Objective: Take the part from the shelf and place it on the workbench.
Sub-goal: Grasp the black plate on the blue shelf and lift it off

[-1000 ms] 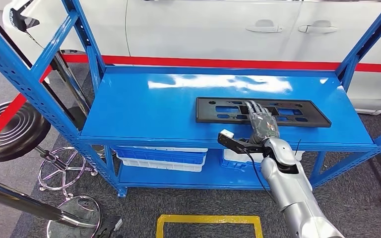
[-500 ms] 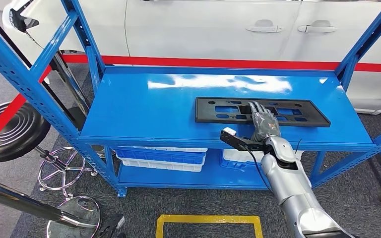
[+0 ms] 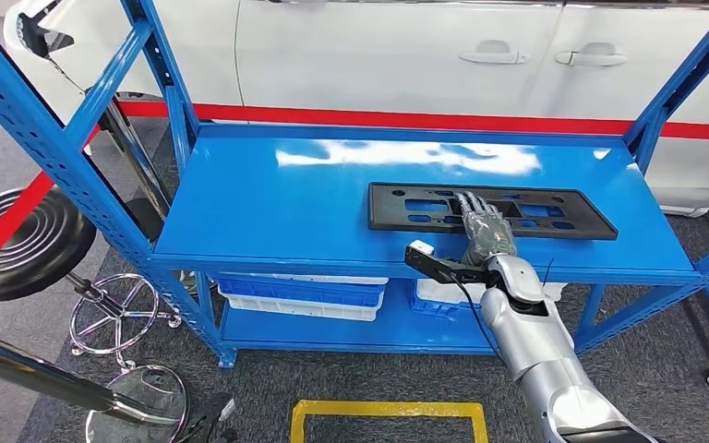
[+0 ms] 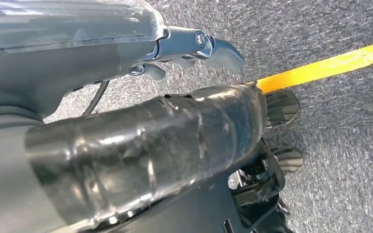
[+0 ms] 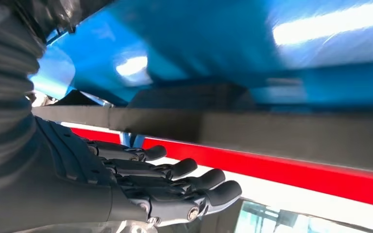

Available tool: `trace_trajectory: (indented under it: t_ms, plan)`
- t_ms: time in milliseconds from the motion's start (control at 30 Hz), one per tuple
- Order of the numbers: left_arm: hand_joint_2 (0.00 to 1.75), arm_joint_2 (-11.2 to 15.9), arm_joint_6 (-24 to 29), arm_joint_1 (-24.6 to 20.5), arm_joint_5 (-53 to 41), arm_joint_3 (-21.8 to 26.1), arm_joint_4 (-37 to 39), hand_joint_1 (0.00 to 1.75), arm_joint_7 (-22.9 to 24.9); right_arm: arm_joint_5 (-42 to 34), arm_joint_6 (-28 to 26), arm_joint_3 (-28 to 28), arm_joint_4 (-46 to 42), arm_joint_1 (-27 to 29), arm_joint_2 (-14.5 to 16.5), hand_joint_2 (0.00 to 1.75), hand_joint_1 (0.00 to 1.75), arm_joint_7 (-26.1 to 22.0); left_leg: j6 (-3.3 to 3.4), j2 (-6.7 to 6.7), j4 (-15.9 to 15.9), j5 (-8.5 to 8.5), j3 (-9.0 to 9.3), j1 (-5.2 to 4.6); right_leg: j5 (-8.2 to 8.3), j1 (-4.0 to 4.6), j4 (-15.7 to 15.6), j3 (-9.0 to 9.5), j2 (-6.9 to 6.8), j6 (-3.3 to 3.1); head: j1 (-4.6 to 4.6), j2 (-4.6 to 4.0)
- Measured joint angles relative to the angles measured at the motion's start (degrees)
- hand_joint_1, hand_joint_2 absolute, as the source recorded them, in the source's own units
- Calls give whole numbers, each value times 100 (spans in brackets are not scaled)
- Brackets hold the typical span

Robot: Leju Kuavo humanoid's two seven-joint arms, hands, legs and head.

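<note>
Reaching over the blue shelf [image 3: 268,208], your right robot hand [image 3: 486,227] hovers just above the black part [image 3: 406,205], fingers straight and apart, gripping nothing. The part is a long flat plate whose long axis runs left to right across the shelf, directly under and ahead of that hand. Your left robot hand [image 4: 194,46] hangs near the floor, well away; it is open and empty. White bins [image 3: 300,297] sit below, contents hidden.
</note>
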Motion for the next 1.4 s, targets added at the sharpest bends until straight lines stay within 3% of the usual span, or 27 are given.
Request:
trace_trajectory:
  t_ms: [67, 100, 133, 200, 233, 267, 333, 400, 467, 500, 567, 600, 633, 700, 767, 867, 1300, 1400]
  plan:
    - [0, -3, 0, 0, -4, 0, -3, 0, 0, 3, -1, 0, 16, 15, 7, 175, 0, -11, -10, 5, 6, -13, 4, 15, -185, -70, 648, -385, -7, 63, 1, 1]
    - [0, -3, 0, 2, -4, 0, -3, 0, 0, 3, -1, 0, 20, 19, 9, 175, 0, -16, -28, 4, 15, -28, 12, 31, -115, -104, 716, -459, -11, 94, 1, 1]
    - [0, -4, 0, 3, -4, 0, -4, 0, 0, 3, -1, 0, 23, 19, 9, 175, 0, -20, -55, 0, 31, -49, 27, 55, 63, -135, 555, -418, -16, 123, 1, 1]
    - [0, -4, 0, 3, -7, 0, -4, 0, 0, 4, 0, 0, 29, 16, 11, 175, 0, -25, -135, -14, 75, -112, 62, 101, 495, -178, -190, -103, -34, 178, 2, 1]
    - [0, -4, 0, 1, -12, 0, -4, 0, -1, 5, 3, 0, 33, 14, 13, 175, 0, -30, -182, -23, 100, -143, 69, 108, 614, -176, -513, 41, -34, 177, 2, 1]
    - [0, -4, 0, 1, -19, 0, -4, 0, -3, 5, 6, 0, 37, 12, 15, 175, 0, -36, -229, -29, 112, -163, 73, 104, 658, -165, -716, 128, -33, 160, 2, 1]
    - [0, -3, 0, 5, -37, 0, -4, 0, -11, 7, 10, 0, 40, 0, 19, 175, 0, -47, -317, -33, 87, -179, 94, 96, 620, -120, -790, 159, -16, 70, 0, 0]
    - [0, -3, 0, 7, -52, 0, -4, 0, -20, 12, 10, 0, 37, -18, 30, 175, 73, -51, -383, -26, 110, -230, 121, 116, 609, -129, -821, 217, -13, -33, -3, 1]
    - [0, -2, 0, 4, -61, 0, -4, 0, -26, 20, 23, 0, 36, -22, 44, 175, 160, -52, -399, -22, 491, -446, -45, 128, 593, -139, -858, 297, -24, -131, -10, 1]
    - [0, -1, 1, 12, -70, 0, -4, 0, -31, 23, 38, 0, 40, -14, 49, 175, 171, -50, -394, -22, 850, -607, -236, 126, 577, -121, -859, 322, -32, -167, -12, 1]
    - [0, 1, 9, 47, -101, 0, -4, 0, -62, 23, 69, 0, 49, 20, 50, 175, 175, -45, -388, -20, 1573, -818, -687, 117, 543, -82, -847, 347, -30, -218, -14, 0]
    - [0, 2, 16, 66, -119, 0, -4, 0, -86, 23, 79, 0, 50, 40, 50, 175, 175, -41, -379, -20, 1709, -773, -808, 110, 523, -64, -839, 359, -19, -230, -14, 0]
    - [0, 3, 27, 78, -137, 0, -4, 0, -112, 22, 83, 0, 50, 60, 51, 175, 175, -38, -359, -19, 1615, -607, -816, 101, 496, -47, -828, 380, -5, -235, -14, 1]
    - [0, 10, 47, 86, -160, 0, -4, 0, -144, 21, 84, 0, 47, 92, 51, 175, 175, -27, -286, -19, 929, -148, -556, 75, 426, -28, -800, 434, 18, -218, -13, 1]
    - [0, 17, 57, 82, -167, 0, -4, 0, -154, 22, 84, -2, 44, 114, 46, 175, 175, -8, -235, -21, 340, 77, -299, 46, 365, 3, -753, 446, 34, -178, -10, 0]
    - [0, 15, 57, 85, -171, 0, -4, 0, -157, 23, 75, -11, 43, 128, 33, 175, 175, 8, -257, -25, 202, 75, -242, 25, 348, 12, -744, 429, 44, -158, -7, 0]
    - [0, 33, 68, 99, -249, 0, -4, 0, -187, 40, 107, -20, -7, 148, 22, 175, 175, -1, -202, -35, 202, 42, -235, -2, 360, -1, -838, 484, 30, -108, -8, 0]
    - [131, 35, 84, 104, -306, 0, -4, 0, -227, 38, 128, -20, -53, 168, 22, 175, 175, -2, -201, -35, 203, 43, -232, -1, 361, 0, -838, 484, 29, -97, -8, 0]
